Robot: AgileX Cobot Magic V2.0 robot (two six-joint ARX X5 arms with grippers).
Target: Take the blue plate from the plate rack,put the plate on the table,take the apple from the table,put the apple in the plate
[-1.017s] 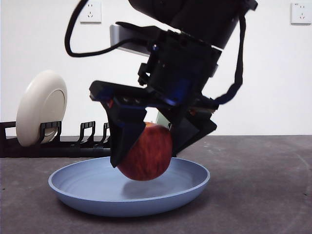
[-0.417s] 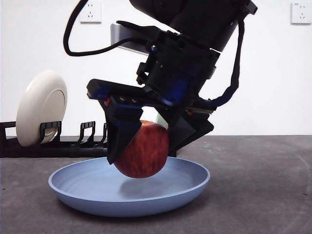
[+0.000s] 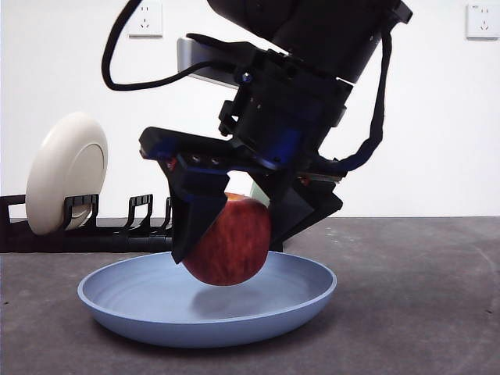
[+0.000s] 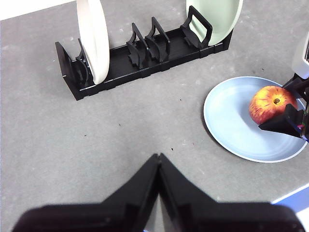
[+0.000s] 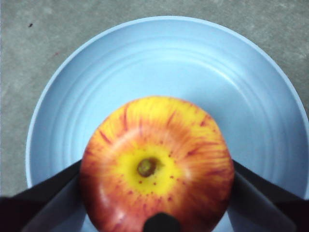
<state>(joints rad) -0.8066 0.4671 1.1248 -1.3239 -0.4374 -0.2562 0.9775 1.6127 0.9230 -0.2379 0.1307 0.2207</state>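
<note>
The blue plate (image 3: pixel 141 308) lies flat on the dark grey table (image 3: pixel 422 312); it also shows in the right wrist view (image 5: pixel 227 72) and the left wrist view (image 4: pixel 227 121). My right gripper (image 3: pixel 234 234) is shut on the red apple (image 3: pixel 230 244) and holds it just above the plate's middle. In the right wrist view the apple (image 5: pixel 157 164) sits stem up between the two jaws. The apple also shows in the left wrist view (image 4: pixel 268 102). My left gripper (image 4: pixel 158 162) is shut and empty above bare table, away from the plate. The black plate rack (image 4: pixel 145 60) stands behind the plate.
A cream-white plate (image 3: pixel 66 172) stands upright at the left end of the rack (image 3: pixel 94 230). A pale green plate (image 4: pixel 217 17) stands at the rack's other end. The table's edge (image 4: pixel 294 195) shows near the blue plate in the left wrist view.
The right gripper with the apple shifted slightly left and a touch up over the plate between one second ago and half a second ago, and has held still since.
</note>
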